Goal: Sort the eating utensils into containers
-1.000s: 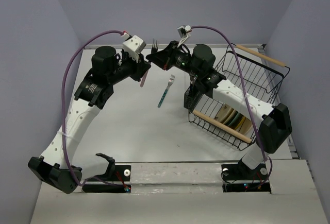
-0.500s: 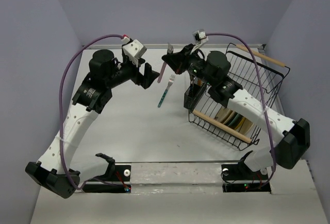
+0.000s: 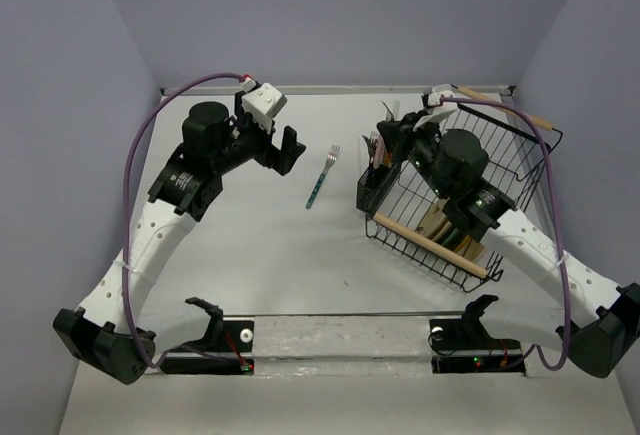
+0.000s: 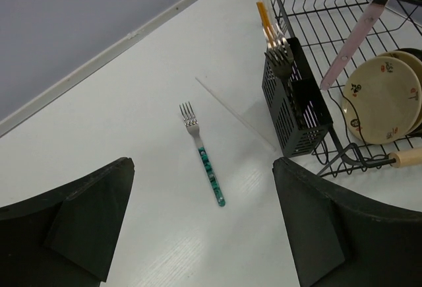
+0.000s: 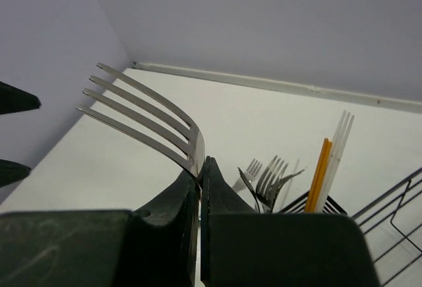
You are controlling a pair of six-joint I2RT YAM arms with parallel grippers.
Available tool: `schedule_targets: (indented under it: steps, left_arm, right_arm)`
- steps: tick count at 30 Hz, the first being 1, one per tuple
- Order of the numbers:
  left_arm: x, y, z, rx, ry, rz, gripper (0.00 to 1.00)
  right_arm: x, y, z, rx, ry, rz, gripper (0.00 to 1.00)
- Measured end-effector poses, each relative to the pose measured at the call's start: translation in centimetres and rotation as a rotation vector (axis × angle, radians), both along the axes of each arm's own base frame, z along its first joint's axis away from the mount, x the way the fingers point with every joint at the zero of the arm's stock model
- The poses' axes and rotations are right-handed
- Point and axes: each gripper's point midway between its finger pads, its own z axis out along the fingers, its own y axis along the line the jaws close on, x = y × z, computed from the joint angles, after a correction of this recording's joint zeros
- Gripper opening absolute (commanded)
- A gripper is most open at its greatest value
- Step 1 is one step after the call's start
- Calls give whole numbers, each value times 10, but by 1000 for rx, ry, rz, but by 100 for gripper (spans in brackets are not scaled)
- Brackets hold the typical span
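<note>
Fork aloft on your right side: your right gripper (image 5: 200, 168) is clamped tight on the neck of the pink fork (image 5: 148, 112), tines up and angled toward the left, pink handle hanging down at a slant. From your left wrist camera you see the handle's lower end close to the right side of the cutlery holder (image 4: 297, 105). Whether it sits over a slot or over the rack (image 3: 500, 170) beside it, you cannot tell.

That holder stands at the rack's left end. Several forks (image 4: 280, 59) stand in its far end, tines up, with an orange chopstick (image 4: 264, 16) and white chopsticks (image 5: 337, 148) right beside them. Cream plates (image 4: 382, 99) lean inside the rack, just right of the holder.

Over on your left, the left gripper (image 3: 285, 152) hangs above the table (image 3: 250, 245) with its fingers spread wide and nothing between them. The teal fork (image 4: 203, 161) lies flat on the table, left of the holder and apart from it, tines toward the far wall. In your left wrist view it shows in the gap between the two fingers, untouched.
</note>
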Motion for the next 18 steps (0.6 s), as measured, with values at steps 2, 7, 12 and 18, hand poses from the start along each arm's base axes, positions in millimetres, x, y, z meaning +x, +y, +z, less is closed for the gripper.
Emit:
schedule_targets:
  steps: [2, 7, 12, 18]
  left_arm:
    - [3, -1, -5, 7, 13, 4, 99]
    - [9, 1, -19, 27, 34, 26, 99]
    - [14, 3, -32, 49, 57, 45, 99]
    - [21, 1, -51, 72, 86, 51, 99]
  right_arm:
    - [5, -1, -15, -31, 29, -14, 0]
    - [15, 0, -60, -118, 122, -33, 0]
    - [25, -1, -77, -142, 157, -49, 0]
    - [28, -2, -85, -140, 156, -48, 0]
